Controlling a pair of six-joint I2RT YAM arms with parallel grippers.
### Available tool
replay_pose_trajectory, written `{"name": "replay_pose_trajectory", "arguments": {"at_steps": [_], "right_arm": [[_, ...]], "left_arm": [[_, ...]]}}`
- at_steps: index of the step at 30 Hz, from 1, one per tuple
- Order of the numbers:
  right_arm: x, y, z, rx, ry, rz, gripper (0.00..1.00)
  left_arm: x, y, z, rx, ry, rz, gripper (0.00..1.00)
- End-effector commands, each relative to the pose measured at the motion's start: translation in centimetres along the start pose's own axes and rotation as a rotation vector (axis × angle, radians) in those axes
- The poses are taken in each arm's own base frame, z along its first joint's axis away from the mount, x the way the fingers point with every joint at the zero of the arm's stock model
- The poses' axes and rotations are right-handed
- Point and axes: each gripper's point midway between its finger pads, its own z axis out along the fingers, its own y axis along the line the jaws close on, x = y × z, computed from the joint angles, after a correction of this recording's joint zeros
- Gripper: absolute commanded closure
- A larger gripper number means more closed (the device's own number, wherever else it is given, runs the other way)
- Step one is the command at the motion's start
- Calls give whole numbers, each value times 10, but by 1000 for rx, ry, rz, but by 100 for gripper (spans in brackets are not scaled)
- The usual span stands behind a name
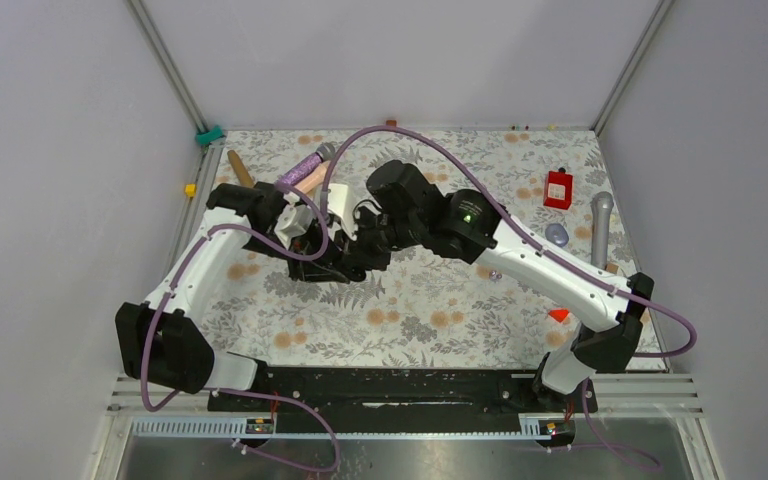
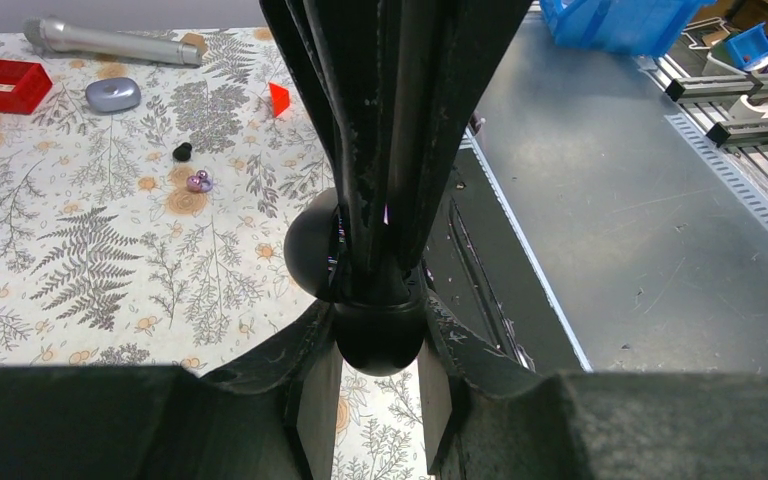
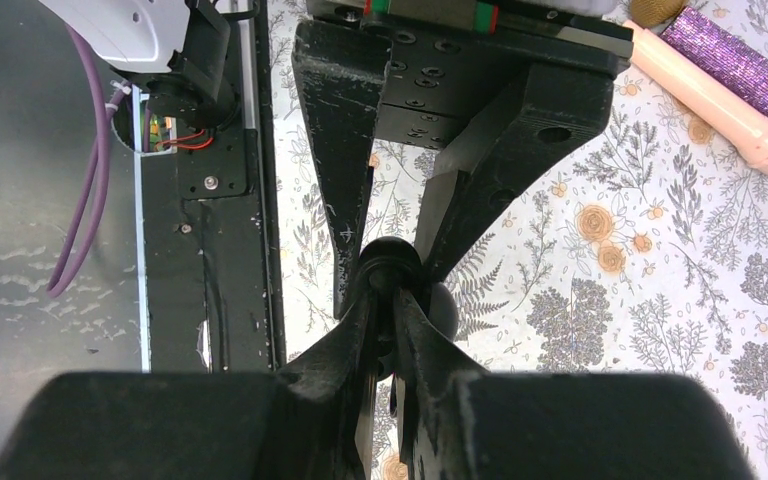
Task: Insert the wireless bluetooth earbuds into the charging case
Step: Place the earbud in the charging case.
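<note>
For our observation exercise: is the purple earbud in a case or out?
Out: the purple earbud lies bare on the floral cloth, beside a black earbud.

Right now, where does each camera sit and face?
Top external: above, behind the bases, looking down on the table; left arm and right arm show.
Left wrist: facing rightward toward the silver microphone; left pincer below.
Right wrist: facing leftward toward the pink microphone; right pincer below.
Shared: both wrist views show both pincers on a black rounded object.
</note>
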Motion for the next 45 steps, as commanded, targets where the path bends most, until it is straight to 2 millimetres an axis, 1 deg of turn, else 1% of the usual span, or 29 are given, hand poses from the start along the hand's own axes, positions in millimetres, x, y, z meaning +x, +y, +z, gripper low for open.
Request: {"name": "replay_pose_trajectory", "arguments": {"at_steps": [1, 4, 9, 13, 17, 21, 24, 26, 29, 35, 37, 41, 43, 45], "right_arm": [[-6, 2, 2, 14, 11, -39, 86], [-6, 1, -1, 22, 14, -52, 82], [-9, 1, -5, 27, 13, -62, 70], [-15, 7, -13, 0, 5, -66, 65], [-26, 18, -28, -48, -20, -69, 60], [-34, 27, -48, -72, -44, -89, 55], [-32, 27, -60, -54, -44, -125, 52], [-28, 23, -67, -20, -39, -151, 51], [-21, 15, -78, 47, -33, -186, 45], [-2, -10, -104, 227, 2, -276, 33], [5, -20, -114, 283, 13, -293, 30], [17, -41, -130, 378, 2, -267, 26], [23, -50, -136, 413, -2, -249, 25], [29, -57, -138, 431, -7, -226, 24]], "left_arm": [[-44, -8, 1, -15, -148, 53, 100], [-45, -9, 1, -19, -148, 55, 100], [-44, -8, 0, -21, -148, 57, 100], [-43, -8, 0, -21, -148, 55, 100], [-42, -7, 0, -21, -149, 54, 100], [-43, -6, 0, -20, -147, 42, 100], [-45, -1, -2, -26, -146, 27, 100], [-46, 2, -4, -32, -133, 16, 100], [-43, 3, -5, -32, -89, 28, 100], [-38, 5, -9, -35, 11, 46, 100], [-36, 9, -11, -39, 39, 38, 100], [-38, 16, -13, -48, 76, 10, 100], [-37, 21, -16, -66, 106, 1, 100], [-33, 30, -17, -106, 132, -36, 100]]}}
